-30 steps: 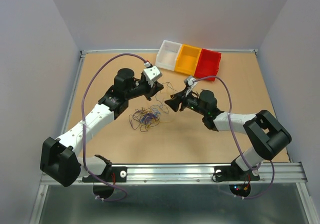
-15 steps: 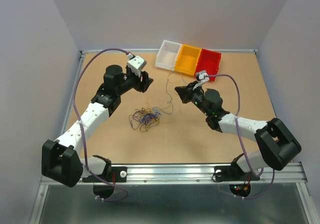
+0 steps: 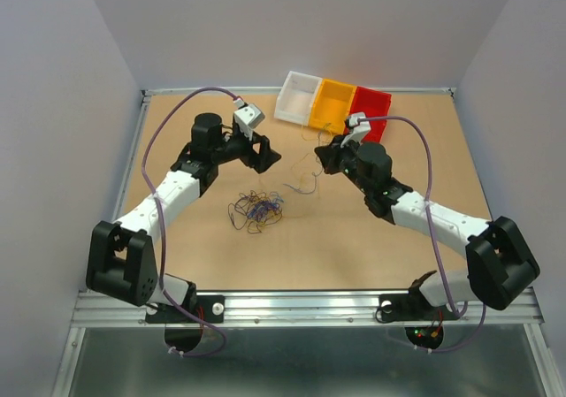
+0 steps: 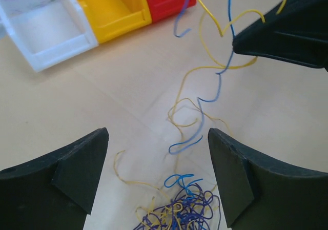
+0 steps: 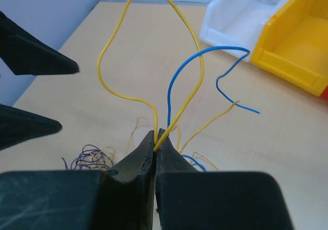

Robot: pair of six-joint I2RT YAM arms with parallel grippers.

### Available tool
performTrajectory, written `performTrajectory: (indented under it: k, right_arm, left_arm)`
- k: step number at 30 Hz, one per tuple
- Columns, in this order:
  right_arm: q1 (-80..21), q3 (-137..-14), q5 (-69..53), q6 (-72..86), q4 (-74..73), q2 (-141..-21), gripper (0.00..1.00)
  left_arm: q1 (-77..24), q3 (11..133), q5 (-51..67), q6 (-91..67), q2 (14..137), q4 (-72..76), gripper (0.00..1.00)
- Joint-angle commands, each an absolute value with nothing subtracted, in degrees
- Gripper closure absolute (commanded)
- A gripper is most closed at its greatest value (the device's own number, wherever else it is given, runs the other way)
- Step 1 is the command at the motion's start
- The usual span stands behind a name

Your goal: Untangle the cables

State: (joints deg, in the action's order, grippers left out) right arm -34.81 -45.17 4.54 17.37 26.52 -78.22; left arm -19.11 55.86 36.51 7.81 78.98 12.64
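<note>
The cables lie mostly as a tangled pile (image 3: 256, 209) of blue, dark and yellow strands on the brown table, also visible in the left wrist view (image 4: 179, 209). My right gripper (image 3: 320, 156) (image 5: 156, 138) is shut on a yellow strand (image 5: 201, 61) that loops upward and on a blue strand (image 5: 220, 47). Their loose ends hang down (image 3: 305, 180) toward the table. My left gripper (image 3: 270, 156) (image 4: 158, 138) stands open to the left of these strands, above the pile, with nothing between its fingers.
Three small bins stand in a row at the back: white (image 3: 296, 96), yellow (image 3: 333, 105) and red (image 3: 369, 112), close behind the right gripper. A raised metal rim (image 3: 133, 158) runs round the table.
The left gripper has opened and let go of the strands. The right gripper has shut on them and moved back toward the bins, pulling them away from the pile.
</note>
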Motion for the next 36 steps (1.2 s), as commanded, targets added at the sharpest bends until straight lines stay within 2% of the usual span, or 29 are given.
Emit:
performTrajectory:
  k: [1, 15, 17, 27, 36]
  right_arm:
    - [-34.63, -48.34, -1.58, 15.91, 24.17, -75.32, 1.00]
    - [-34.63, -49.92, -1.23, 15.91, 24.08, -74.44, 0.99]
    - [-34.72, -50.10, -1.58, 16.08, 24.26, -74.36, 0.99]
    - [-34.63, -51.24, -4.74, 16.79, 24.61, -74.79, 1.00]
    - [-34.63, -51.42, -5.89, 17.31, 25.05, -74.62, 0.99]
  left_arm:
    - [-22.06, 57.13, 45.26, 11.16, 80.41, 15.56, 0.09]
    - [-28.39, 53.79, 47.02, 15.12, 82.27, 19.86, 0.20]
    - [-28.65, 53.18, 47.37, 14.51, 81.83, 21.79, 0.28]
    - [-29.88, 55.72, 47.02, 12.04, 85.16, 24.43, 0.49]
    - [-30.41, 57.30, 44.91, 9.23, 88.59, 27.24, 0.51]
